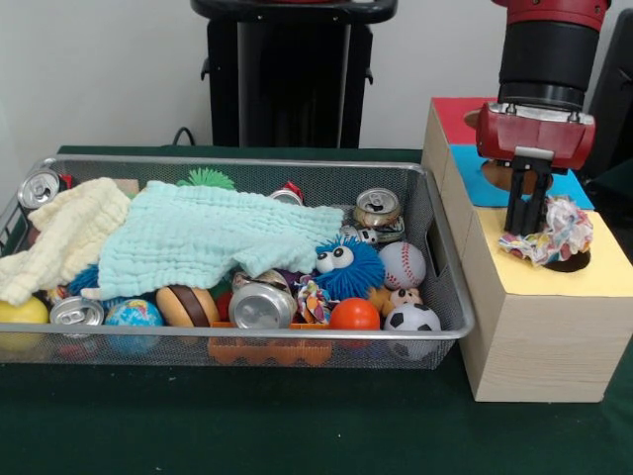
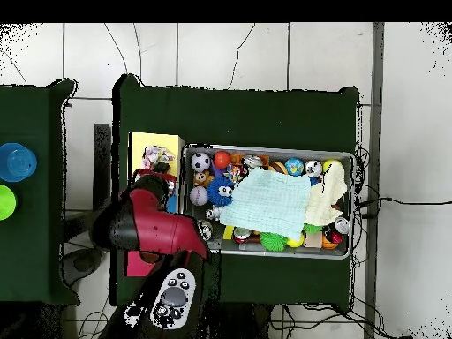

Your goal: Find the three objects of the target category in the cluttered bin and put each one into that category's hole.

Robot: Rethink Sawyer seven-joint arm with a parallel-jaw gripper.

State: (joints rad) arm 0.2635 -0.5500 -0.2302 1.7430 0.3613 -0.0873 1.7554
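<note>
Scrunchie (image 1: 554, 233): pinched by gripper (image 1: 529, 230) over yellow hole (image 1: 572, 261), frame right; not yet dropped; bin (image 1: 447, 287) search unfinished.

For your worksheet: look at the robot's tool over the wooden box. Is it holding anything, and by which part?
The tool grips a multicoloured fabric scrunchie-like toy by its left side, over the hole in the box's yellow section.
</note>
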